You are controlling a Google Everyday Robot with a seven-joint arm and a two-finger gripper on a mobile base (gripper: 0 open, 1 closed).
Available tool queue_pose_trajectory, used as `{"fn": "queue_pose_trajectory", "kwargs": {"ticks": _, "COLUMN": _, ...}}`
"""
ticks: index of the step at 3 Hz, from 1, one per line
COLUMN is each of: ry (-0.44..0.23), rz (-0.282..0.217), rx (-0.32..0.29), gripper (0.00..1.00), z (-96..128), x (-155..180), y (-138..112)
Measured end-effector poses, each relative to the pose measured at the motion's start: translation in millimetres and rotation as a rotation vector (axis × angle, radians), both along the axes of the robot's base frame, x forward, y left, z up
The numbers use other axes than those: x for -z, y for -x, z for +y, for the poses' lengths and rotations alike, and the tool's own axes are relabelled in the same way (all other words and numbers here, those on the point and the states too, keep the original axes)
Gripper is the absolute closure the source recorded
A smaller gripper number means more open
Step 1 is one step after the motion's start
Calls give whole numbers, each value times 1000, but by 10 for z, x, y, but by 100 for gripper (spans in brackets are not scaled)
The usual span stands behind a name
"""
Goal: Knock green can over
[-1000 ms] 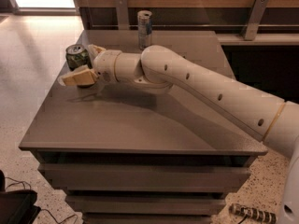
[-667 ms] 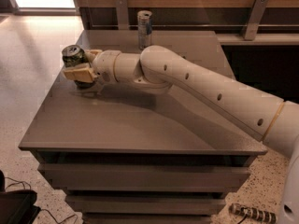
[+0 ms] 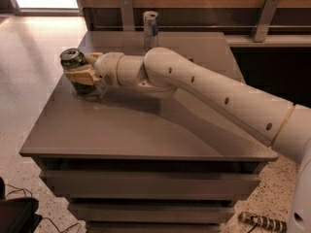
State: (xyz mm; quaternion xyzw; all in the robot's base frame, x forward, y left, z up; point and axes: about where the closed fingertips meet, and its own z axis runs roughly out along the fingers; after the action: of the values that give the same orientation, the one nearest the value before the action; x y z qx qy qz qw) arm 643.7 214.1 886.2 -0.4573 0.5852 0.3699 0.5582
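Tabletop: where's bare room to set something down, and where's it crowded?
Bare: the front half of the table, between arm and front edge, and the back right corner. Crowded: the left edge, where the gripper is at the green can; a silver-and-blue can stands at the back edge.

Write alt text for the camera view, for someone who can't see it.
A white robot arm reaches across a grey table, its gripper against the side of a tilted green can near the table's left edge. A taller silver-and-blue can stands apart at the back edge.
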Motion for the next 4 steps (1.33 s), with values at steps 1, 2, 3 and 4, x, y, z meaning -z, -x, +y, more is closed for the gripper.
{"fn": "queue_pose_trajectory", "kwargs": {"ticks": 1, "ry": 0, "rz": 0, "rx": -4, "gripper": 100, "z": 21, "x": -3, "y": 11}}
{"fn": "queue_pose_trajectory", "kwargs": {"ticks": 2, "ry": 0, "rz": 0, "rx": -4, "gripper": 100, "z": 22, "x": -3, "y": 12}}
{"fn": "queue_pose_trajectory", "kwargs": {"ticks": 3, "ry": 39, "rz": 4, "rx": 15, "gripper": 100, "z": -53, "x": -54, "y": -18}}
{"fn": "queue_pose_trajectory", "kwargs": {"ticks": 4, "ry": 124, "rz": 16, "rx": 26, "gripper": 100, "z": -210, "x": -127, "y": -56}}
